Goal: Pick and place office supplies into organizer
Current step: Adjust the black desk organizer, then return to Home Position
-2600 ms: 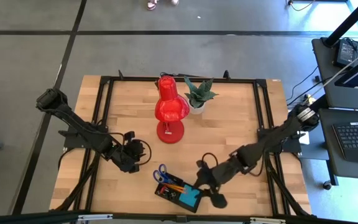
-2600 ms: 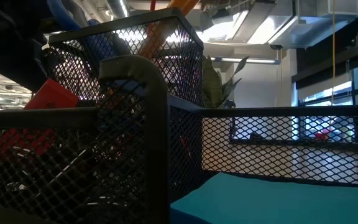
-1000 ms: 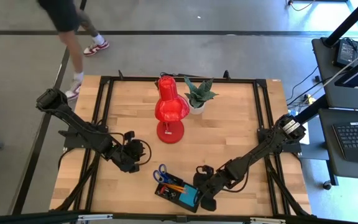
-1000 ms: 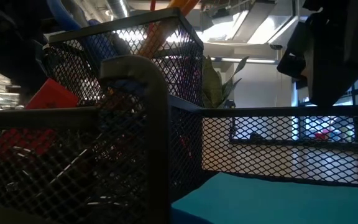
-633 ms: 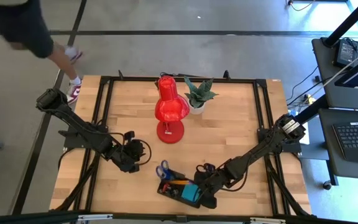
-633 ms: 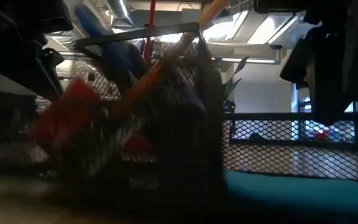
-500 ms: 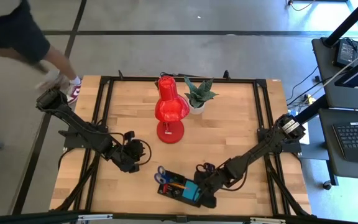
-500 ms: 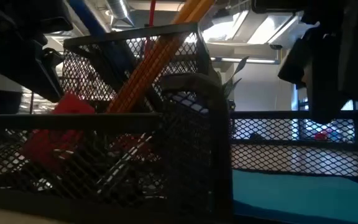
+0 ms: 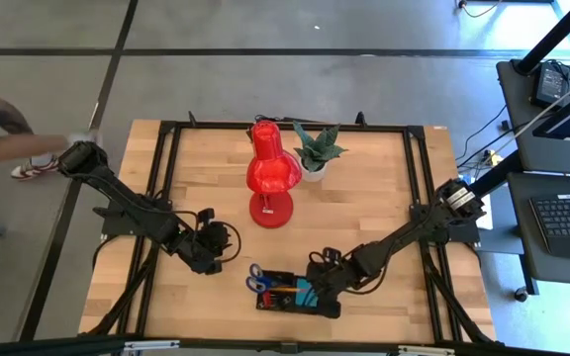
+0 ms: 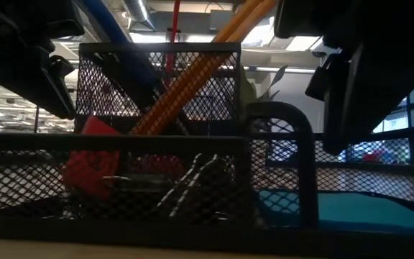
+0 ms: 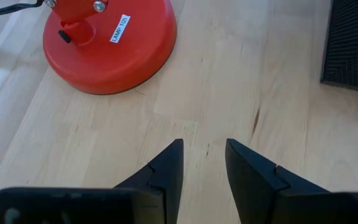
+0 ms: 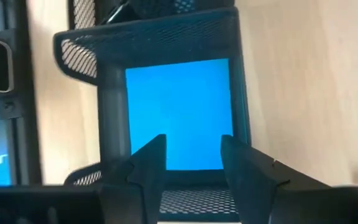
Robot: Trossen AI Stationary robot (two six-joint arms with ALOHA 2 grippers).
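The organizer [image 9: 277, 300] is a black mesh tray near the table's near edge, its long side [image 10: 157, 140] facing the low camera. In it are the blue-handled scissors [image 9: 255, 281], orange pencils [image 10: 192, 79], a red block [image 10: 88, 165] and the blue note pad [image 12: 179, 106], which lies flat in the right end compartment. My right gripper [image 12: 191, 152] is open at that end [image 9: 320, 287], its fingers reaching over the compartment wall above the pad. My left gripper [image 11: 204, 152] is open above bare wood, left of the organizer [image 9: 216, 242]. My right gripper comes at the organizer's right end compartment from the table's right, slanting down, with one finger [image 12: 151, 158] to each side of the blue pad's near edge. The mesh wall [image 12: 194, 199] shows between the fingers. I cannot tell whether the fingers touch the wall or the pad.
A red desk lamp [image 9: 270, 173] stands at the table's middle, its round base [image 11: 110, 43] ahead of my left gripper. A small green plant [image 9: 317, 148] is beside it toward the far edge. A person passes on the floor beyond the far left corner. Bare wood lies to the right.
My right gripper has moved toward the far edge and a little to the left. The organizer went with it: it slid away from the near edge and turned from slanting to lie along that edge, its long side now toward the low camera. A person walked past on the left.
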